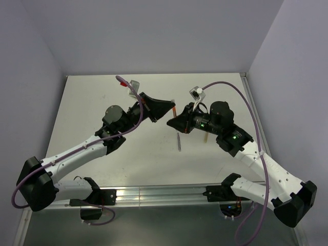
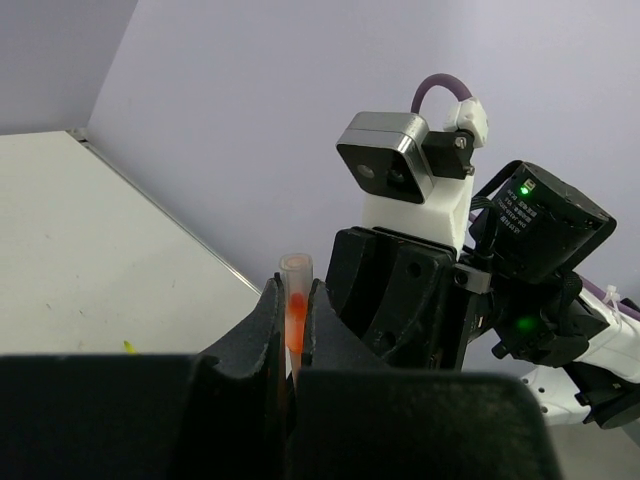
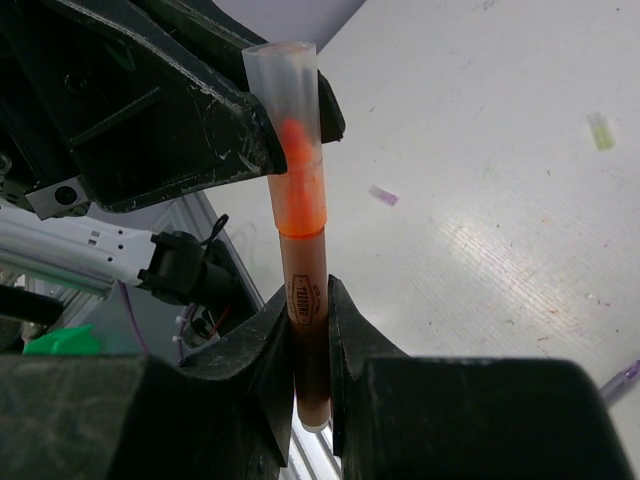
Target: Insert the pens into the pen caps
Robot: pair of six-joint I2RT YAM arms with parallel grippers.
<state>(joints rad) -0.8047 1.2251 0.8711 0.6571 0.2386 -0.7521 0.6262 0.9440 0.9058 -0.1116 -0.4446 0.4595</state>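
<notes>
My right gripper [image 3: 308, 300] is shut on the barrel of the orange-red pen [image 3: 305, 270] and holds it above the table. The pen's tip sits inside the translucent orange cap [image 3: 288, 120]. My left gripper [image 2: 294, 297] is shut on that cap [image 2: 294, 285]. In the top view the two grippers meet tip to tip at mid-table, left [image 1: 165, 116] and right [image 1: 174, 122]. The dark purple-grey pen [image 1: 179, 140] lies on the table just in front of them. A lilac cap [image 3: 383, 195] and a cream-yellow cap [image 3: 600, 131] lie loose on the table.
A pale yellowish stick [image 1: 205, 137] lies partly under my right arm. The white table [image 1: 102, 97] is walled at the back and both sides. A metal rail [image 1: 154, 195] runs along the near edge between the arm bases.
</notes>
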